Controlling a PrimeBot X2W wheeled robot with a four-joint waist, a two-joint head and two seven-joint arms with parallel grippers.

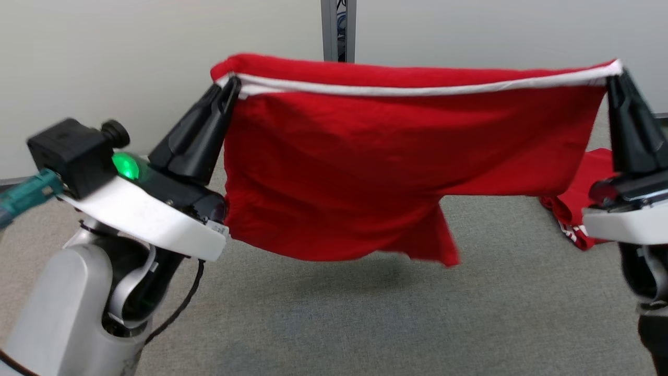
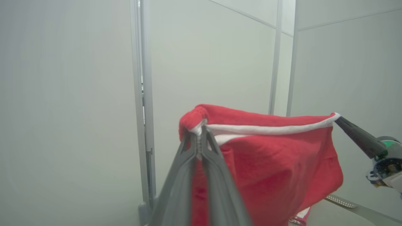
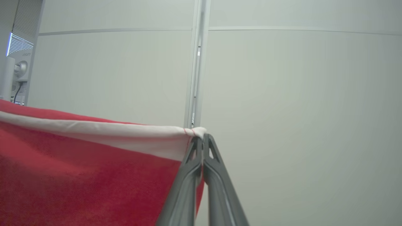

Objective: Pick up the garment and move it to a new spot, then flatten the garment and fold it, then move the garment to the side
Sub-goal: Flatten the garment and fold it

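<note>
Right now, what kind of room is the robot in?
Probably an office or lab: pale wall panels joined by a metal post, a grey carpet-like surface, and what looks like the back of a monitor.

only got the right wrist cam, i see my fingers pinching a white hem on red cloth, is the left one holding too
Observer: Yes. The left gripper is shut on the other end of that hem, so the red garment hangs stretched between the two.
Operator: is the bottom off the table
Observer: In the head view its lower edge hangs above the grey surface, with a shadow under it and no contact showing.
Operator: anything else down there
Observer: Another red cloth with white print lies on the surface, just beyond the right gripper.
</note>
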